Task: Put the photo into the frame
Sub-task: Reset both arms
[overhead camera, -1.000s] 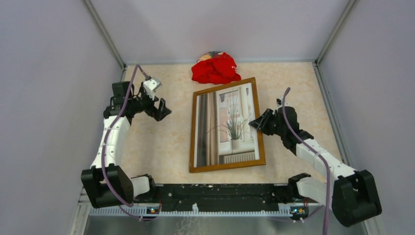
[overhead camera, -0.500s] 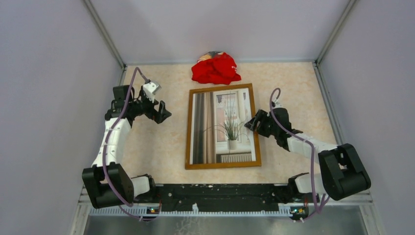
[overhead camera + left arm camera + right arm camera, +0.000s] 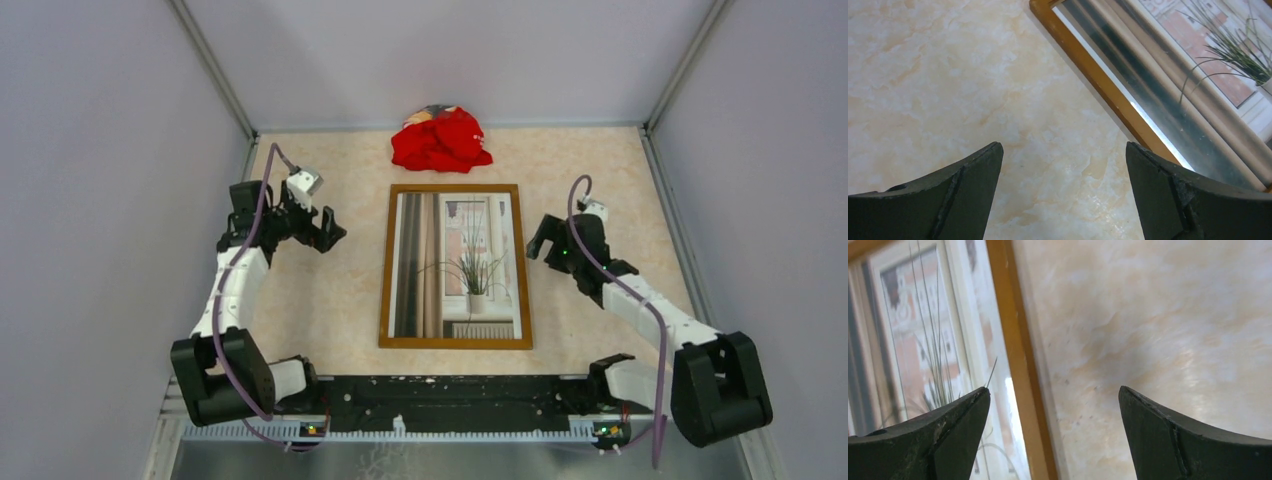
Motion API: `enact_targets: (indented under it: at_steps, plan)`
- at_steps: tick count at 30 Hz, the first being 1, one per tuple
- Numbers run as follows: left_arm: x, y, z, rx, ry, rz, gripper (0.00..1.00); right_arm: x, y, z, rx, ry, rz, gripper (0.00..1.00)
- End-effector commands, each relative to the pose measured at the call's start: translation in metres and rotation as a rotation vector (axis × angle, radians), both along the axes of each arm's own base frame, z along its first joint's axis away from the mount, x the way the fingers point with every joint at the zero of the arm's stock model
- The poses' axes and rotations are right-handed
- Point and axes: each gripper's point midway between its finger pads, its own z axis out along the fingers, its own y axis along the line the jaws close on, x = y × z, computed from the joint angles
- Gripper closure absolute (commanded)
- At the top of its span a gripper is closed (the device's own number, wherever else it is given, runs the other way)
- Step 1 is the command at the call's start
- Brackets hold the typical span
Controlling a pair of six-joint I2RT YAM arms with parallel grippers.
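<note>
The light-brown wooden frame [image 3: 385, 270] lies flat and square to the table in the middle, with the photo [image 3: 455, 265] of a window, curtains and potted plant face up inside it. My left gripper [image 3: 330, 222] hangs open to the left of the frame, apart from it; the left wrist view shows the frame [image 3: 1088, 60] and photo [image 3: 1198, 75] to its upper right. My right gripper [image 3: 540, 240] is open just beside the frame's right strip [image 3: 1018, 370], holding nothing, with the photo [image 3: 923, 330] to its left in the wrist view.
A crumpled red cloth [image 3: 440, 140] lies at the back of the table behind the frame. Grey walls close in the left, right and back sides. The black base rail [image 3: 440, 400] runs along the near edge.
My right gripper opened, let go of the frame's right edge and drew back to the right. The tilted frame has swung straight and now lies flat. The left arm barely moved.
</note>
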Motion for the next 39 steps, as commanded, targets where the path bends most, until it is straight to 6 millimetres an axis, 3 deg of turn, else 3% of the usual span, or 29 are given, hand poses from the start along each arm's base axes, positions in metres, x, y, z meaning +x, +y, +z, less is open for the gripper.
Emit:
enact_targets:
  at_steps: [1, 4, 7, 13, 19, 25, 29, 31, 33, 35, 38, 39]
  plan:
    - [0.02, 0.021, -0.023, -0.023, -0.032, 0.169, 0.01, 0.023, -0.063, 0.054, -0.223, -0.198, -0.219, 0.01]
    - [0.017, 0.023, -0.056, -0.041, 0.02, 0.206, 0.01, 0.023, -0.095, 0.068, -0.381, -0.303, -0.296, 0.01]
    - [0.024, 0.025, -0.071, -0.073, -0.023, 0.252, 0.01, 0.016, -0.119, 0.069, -0.472, -0.393, -0.388, 0.01]
    - [0.03, 0.016, -0.062, -0.157, -0.259, 0.237, 0.01, 0.004, -0.15, 0.069, -0.492, -0.529, -0.552, 0.01]
    - [0.037, 0.013, -0.08, -0.216, -0.282, 0.236, 0.01, 0.006, -0.17, 0.058, -0.442, -0.609, -0.615, 0.01]
    - [0.034, 0.009, -0.08, -0.213, -0.319, 0.21, 0.01, 0.032, -0.166, 0.05, -0.484, -0.616, -0.55, 0.01]
    - [0.009, 0.001, -0.068, -0.175, -0.46, 0.197, 0.01, 0.053, -0.132, 0.043, -0.499, -0.639, -0.292, 0.01]
    - [0.001, 0.004, -0.065, -0.17, -0.498, 0.246, 0.01, 0.047, -0.125, 0.053, -0.498, -0.752, -0.263, 0.01]
    - [-0.001, 0.009, -0.071, -0.162, -0.5, 0.306, 0.01, 0.034, -0.124, 0.05, -0.501, -0.755, -0.266, 0.01]
    - [0.007, 0.006, -0.066, -0.164, -0.552, 0.302, 0.01, 0.042, -0.126, 0.047, -0.51, -0.729, -0.274, 0.01]
    - [0.043, 0.019, -0.098, -0.093, -0.328, 0.42, 0.01, 0.059, -0.127, 0.035, -0.489, -0.637, -0.249, 0.01]
    - [0.047, 0.016, -0.095, -0.056, -0.357, 0.452, 0.01, 0.059, -0.13, 0.035, -0.469, -0.64, -0.253, 0.01]
